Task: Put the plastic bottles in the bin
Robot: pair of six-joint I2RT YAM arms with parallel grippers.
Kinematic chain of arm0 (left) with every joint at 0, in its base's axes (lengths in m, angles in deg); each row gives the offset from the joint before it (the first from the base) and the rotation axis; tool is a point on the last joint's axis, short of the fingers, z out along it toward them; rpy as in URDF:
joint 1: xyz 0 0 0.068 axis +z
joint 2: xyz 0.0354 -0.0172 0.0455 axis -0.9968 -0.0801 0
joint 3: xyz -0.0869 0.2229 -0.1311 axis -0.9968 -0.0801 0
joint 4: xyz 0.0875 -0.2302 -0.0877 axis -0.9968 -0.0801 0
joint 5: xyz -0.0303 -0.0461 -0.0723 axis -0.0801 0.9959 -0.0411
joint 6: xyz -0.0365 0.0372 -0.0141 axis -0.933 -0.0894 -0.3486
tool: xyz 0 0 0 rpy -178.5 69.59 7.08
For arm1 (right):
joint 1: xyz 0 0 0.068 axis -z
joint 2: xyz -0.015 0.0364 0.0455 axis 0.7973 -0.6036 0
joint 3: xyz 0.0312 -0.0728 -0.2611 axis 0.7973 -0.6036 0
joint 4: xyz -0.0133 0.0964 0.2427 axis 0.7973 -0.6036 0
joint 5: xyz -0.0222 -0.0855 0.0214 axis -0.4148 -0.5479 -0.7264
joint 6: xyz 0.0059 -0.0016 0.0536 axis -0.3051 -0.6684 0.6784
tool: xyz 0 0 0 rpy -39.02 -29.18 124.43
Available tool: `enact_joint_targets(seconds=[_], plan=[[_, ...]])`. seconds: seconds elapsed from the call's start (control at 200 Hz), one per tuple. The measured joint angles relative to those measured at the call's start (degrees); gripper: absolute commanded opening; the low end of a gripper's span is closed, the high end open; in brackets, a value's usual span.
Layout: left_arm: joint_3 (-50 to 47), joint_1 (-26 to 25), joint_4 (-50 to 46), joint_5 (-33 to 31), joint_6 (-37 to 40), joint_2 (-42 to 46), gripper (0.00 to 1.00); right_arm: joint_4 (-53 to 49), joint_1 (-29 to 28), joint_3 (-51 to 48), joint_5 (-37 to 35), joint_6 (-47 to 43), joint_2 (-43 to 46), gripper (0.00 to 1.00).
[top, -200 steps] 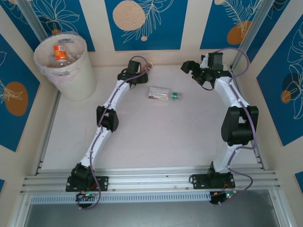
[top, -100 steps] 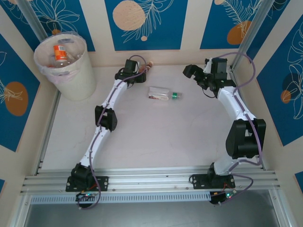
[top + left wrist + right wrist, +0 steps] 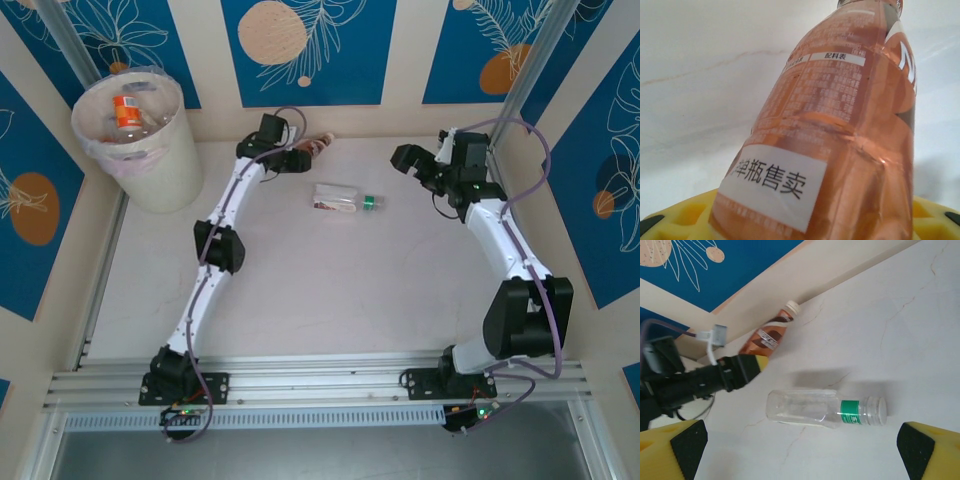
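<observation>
The left gripper [image 3: 302, 153] is at the upper centre of the top view, close to the back wall [image 3: 400, 118]. It is clenched on the base end of the brown bottle [image 3: 320, 144]. In the left wrist view that bottle [image 3: 840, 125] sits between the two yellow fingers [image 3: 680, 220] at the bottom edge. Its long axis climbs from lower left to upper right, with the neck at the top edge. In the right wrist view its white cap [image 3: 791, 305] points to the upper right, towards the foot of the wall. Whether the bottle rests on the table [image 3: 330, 290] or is lifted off it, I cannot tell.

The clear bottle [image 3: 345, 200] lies on its side on the table, just below and right of the brown one and apart from it. Its long axis runs nearly left to right across the top view. Its green label [image 3: 850, 411] and cap end are on the right, its base on the left.

The right gripper [image 3: 801, 442] is released, jaws wide apart and holding nothing. In the top view it is at the upper right, well right of the clear bottle.

The bin [image 3: 170, 165] stands in the upper left corner of the top view. An orange bottle [image 3: 127, 110] lies inside it.
</observation>
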Motion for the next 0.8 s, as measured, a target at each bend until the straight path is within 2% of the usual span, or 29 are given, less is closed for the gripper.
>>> enact_joint_targets(seconds=[0.135,0.28,0.39,0.65,0.8], plan=[[-14.3,0.3,1.4,1.3,0.2,14.3,0.00,0.2,0.2,-2.9,-0.5,-0.2,2.8,0.99],[-39.1,0.8,10.3,1.4,0.4,35.4,0.00,1.7,0.7,-5.6,-0.5,-0.4,4.6,1.00],[-50.6,0.9,15.3,0.9,0.4,46.7,0.00,4.2,0.8,-7.9,0.2,-0.4,5.5,1.00],[-60.4,0.9,18.1,-2.3,0.9,59.9,0.00,8.0,0.9,-9.1,3.0,-0.1,5.8,0.99],[-59.0,1.5,12.4,-8.1,3.4,64.9,0.00,9.1,0.9,-9.8,4.0,0.1,7.2,0.99]])
